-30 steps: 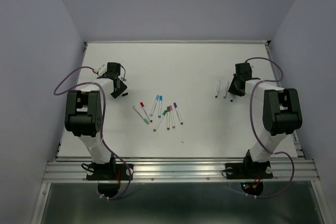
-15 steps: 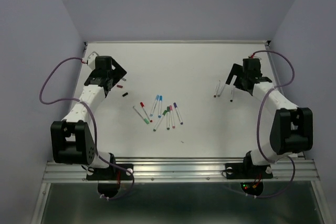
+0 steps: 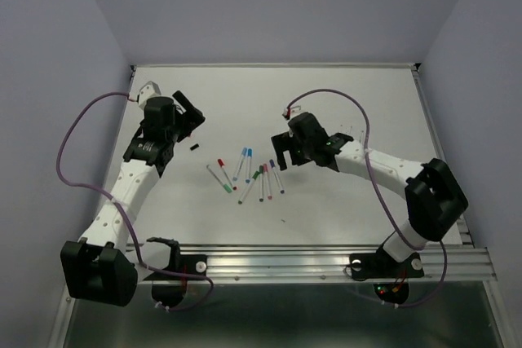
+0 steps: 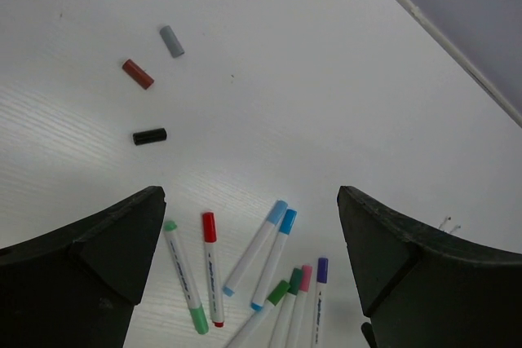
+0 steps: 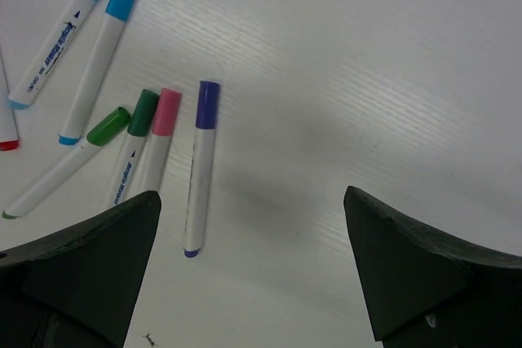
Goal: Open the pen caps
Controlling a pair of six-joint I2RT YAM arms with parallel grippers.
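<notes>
Eight capped pens (image 4: 254, 248) lie clustered. A grey cap (image 4: 171, 41), red cap (image 4: 138, 73) and black cap (image 4: 150, 136) lie loose nearby. The left gripper (image 4: 249, 197) and right gripper (image 5: 251, 195) both gape, empty.

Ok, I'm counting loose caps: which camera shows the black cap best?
Left wrist view: the black cap lies large, sharp and unobstructed there. The top view shows it only as a tiny dark speck; the right wrist view misses it entirely.

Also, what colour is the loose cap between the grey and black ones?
Dark red cap, clearest in the left wrist view.

Caps (image 4: 138, 73), seemingly three, left of pens (image 4: 254, 248)
</notes>
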